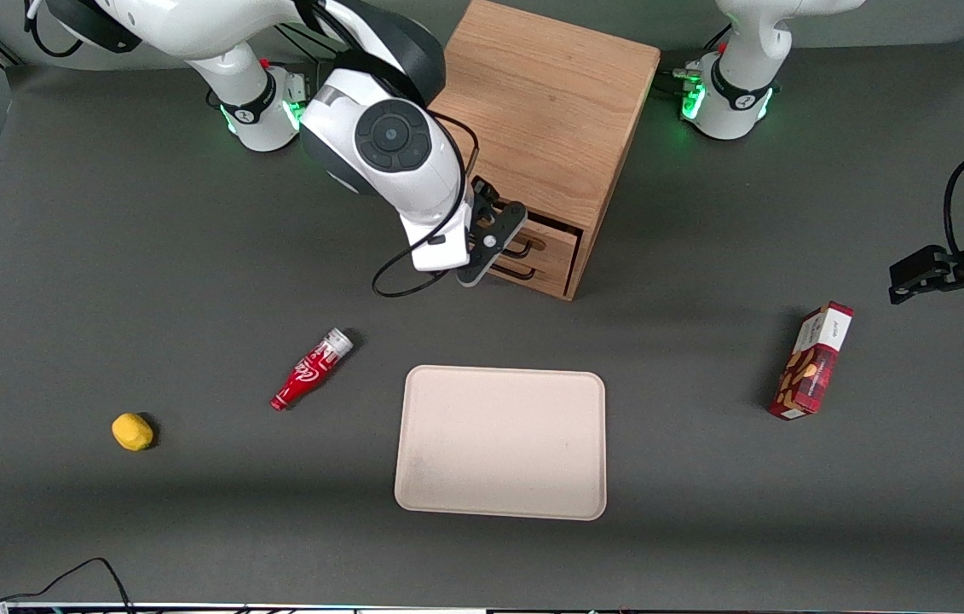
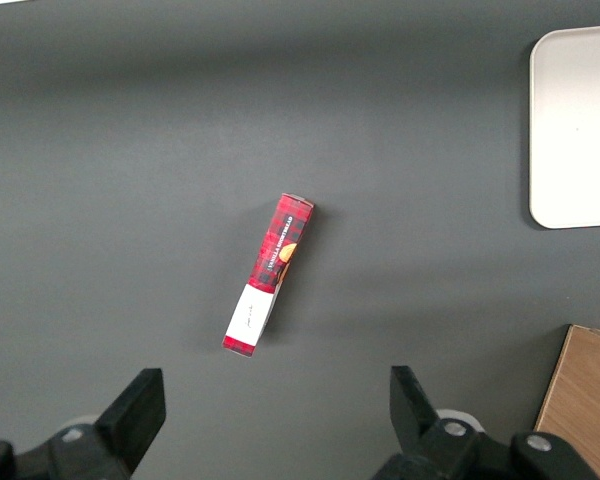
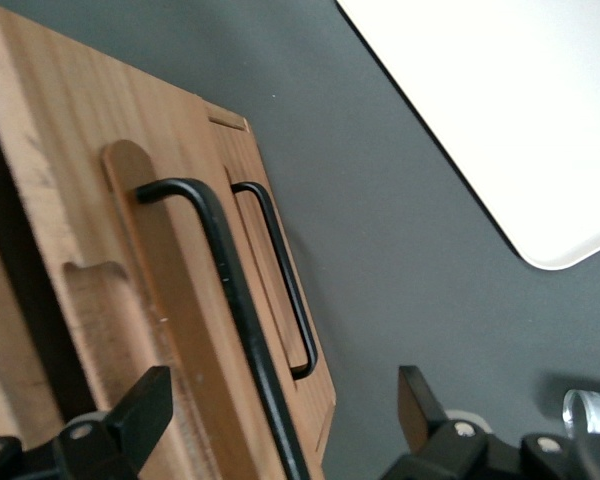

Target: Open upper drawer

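The oak cabinet [image 1: 550,102] stands at the middle back of the table. Its upper drawer [image 1: 557,239] has a light oak front [image 3: 70,170] with a black wire handle [image 3: 230,290] on a raised wooden strip. A dark gap shows between this front and the cabinet body. The lower drawer front [image 3: 235,145] with its own black handle [image 3: 285,270] sits below it. My right gripper [image 1: 490,243] is in front of the drawers, open. In the right wrist view the gripper [image 3: 280,400] has the upper handle's bar between its wide-apart fingers [image 3: 145,405], not clamped.
A cream tray [image 1: 499,443] lies nearer the front camera than the cabinet, also in the wrist views [image 3: 500,110] [image 2: 580,120]. A red bottle [image 1: 311,368] and a yellow lump [image 1: 132,431] lie toward the working arm's end. A red box [image 1: 812,362] [image 2: 268,275] lies toward the parked arm's end.
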